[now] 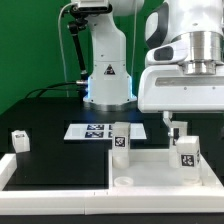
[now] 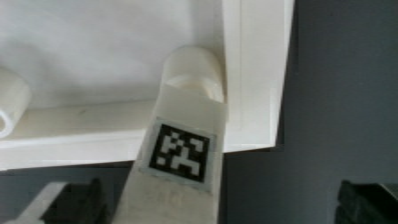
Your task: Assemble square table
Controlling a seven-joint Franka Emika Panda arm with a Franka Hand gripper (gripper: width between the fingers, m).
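Wrist view: gripper [image 2: 217, 203] jaws spread, tagged leg [image 2: 178, 150] between them, ungripped.
Its tip meets the square tabletop [image 2: 107, 60] corner beyond the jaws; second and third legs stand upright, fourth leg [image 1: 20, 140] well apart: mostly finished, I'd say.

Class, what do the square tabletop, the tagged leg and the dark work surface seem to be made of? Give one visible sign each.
Tabletop: likely moulded white plastic, smooth and faintly glossy; rounded raised edges. Leg: the same white plastic by its look, with a printed black-and-white tag, probably a paper sticker. Work surface: black and matte; cloth or board, cannot tell.
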